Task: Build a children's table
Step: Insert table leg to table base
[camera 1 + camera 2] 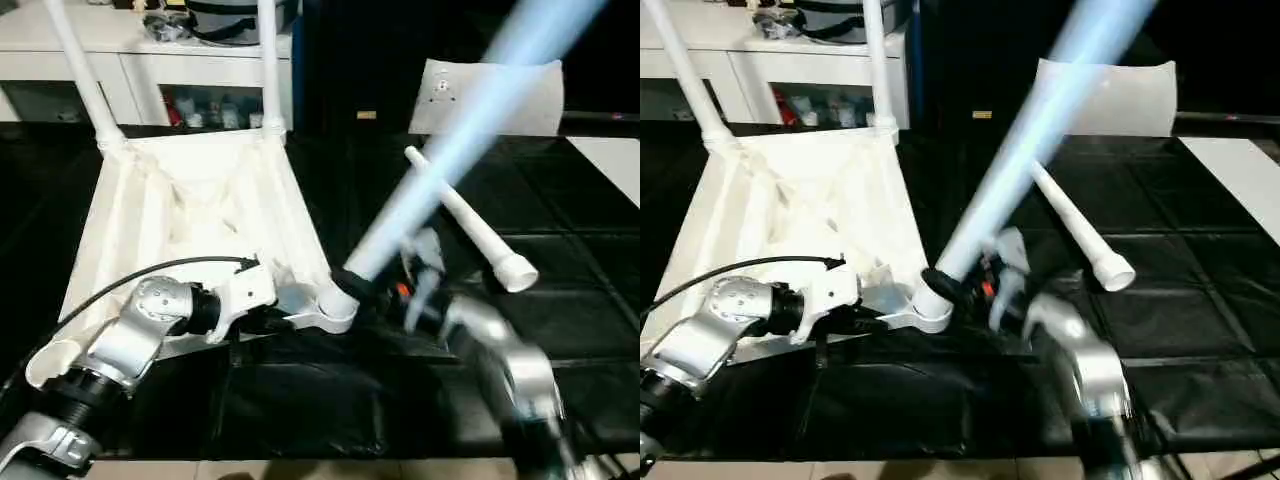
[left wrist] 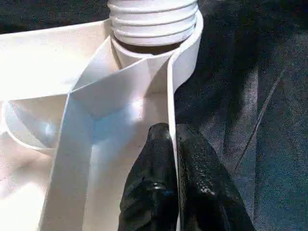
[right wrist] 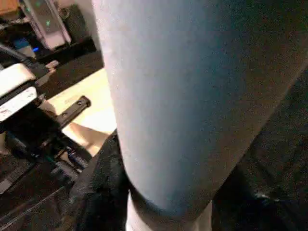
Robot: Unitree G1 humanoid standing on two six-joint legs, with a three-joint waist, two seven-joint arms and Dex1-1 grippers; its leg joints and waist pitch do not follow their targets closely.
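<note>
The children's table top [image 1: 190, 215] lies upside down on the black work surface, ribbed side up. Two white legs [image 1: 85, 85] [image 1: 268, 65] stand in its far corner sockets. My left gripper [image 2: 173, 183] is shut on the top's thin side wall, just short of the near right corner socket [image 1: 335, 305]. My right gripper [image 1: 352, 283] is shut on a third leg [image 1: 450, 130] near its lower end. That leg leans up and to the right, and its threaded end [image 2: 153, 19] sits at the socket. A fourth leg [image 1: 470, 225] lies loose to the right.
A white cabinet [image 1: 150, 60] with shelves and clutter stands behind the table top. A white chair back stands at the back right and a white board [image 1: 610, 160] lies at the right edge. A black cable [image 1: 150, 270] runs along my left forearm.
</note>
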